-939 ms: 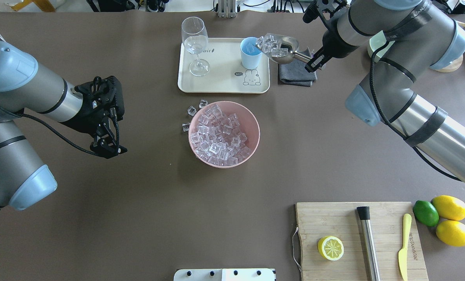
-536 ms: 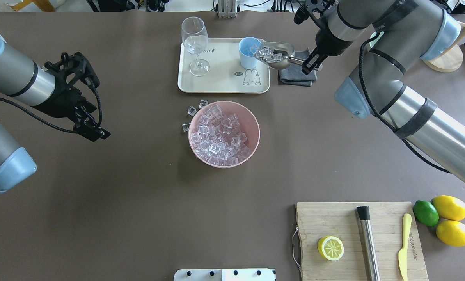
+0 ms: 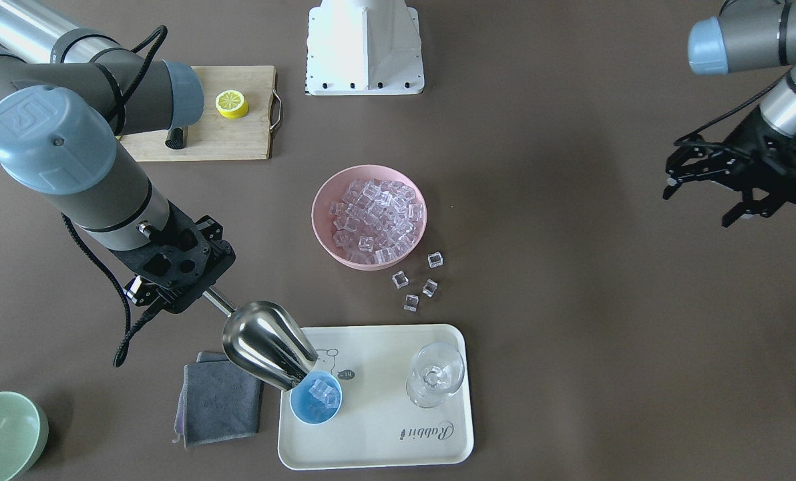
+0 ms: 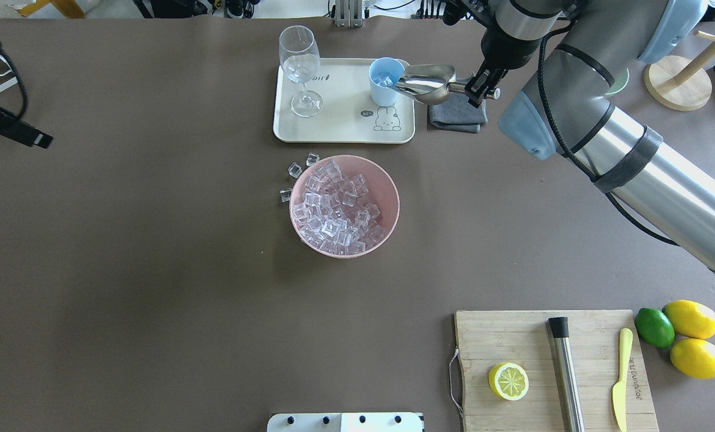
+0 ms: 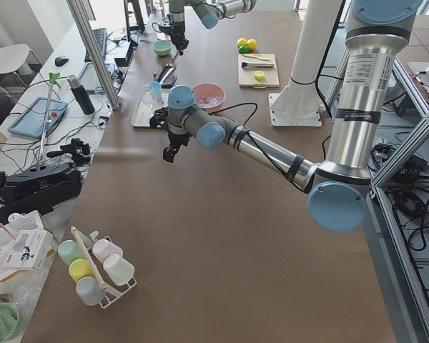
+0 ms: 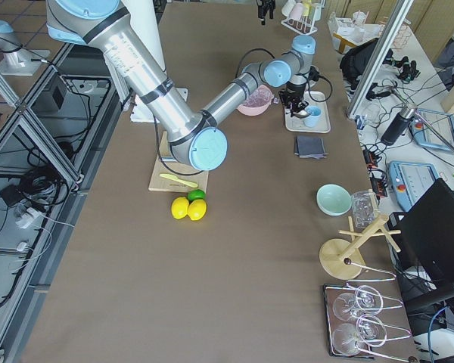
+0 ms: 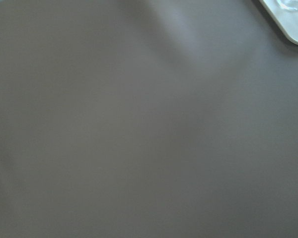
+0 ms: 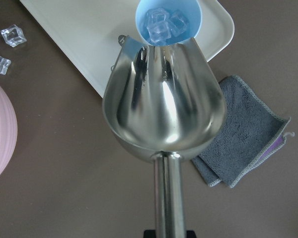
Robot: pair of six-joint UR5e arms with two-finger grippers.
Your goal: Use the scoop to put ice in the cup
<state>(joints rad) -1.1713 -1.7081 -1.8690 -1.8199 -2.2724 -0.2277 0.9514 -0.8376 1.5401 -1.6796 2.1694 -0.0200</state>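
Ice left scoop for cup, seemingly beyond tool.

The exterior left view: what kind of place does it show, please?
Most likely a robotics lab, staged as a drinks station: aluminium frame posts and loose cables surround the table, and a cup rack and a pink bowl of ice sit on it.

Scoop overhangs the cup; wine glass stands near

Overhead and front views facing each other across table, side views distant, right wrist close above cup
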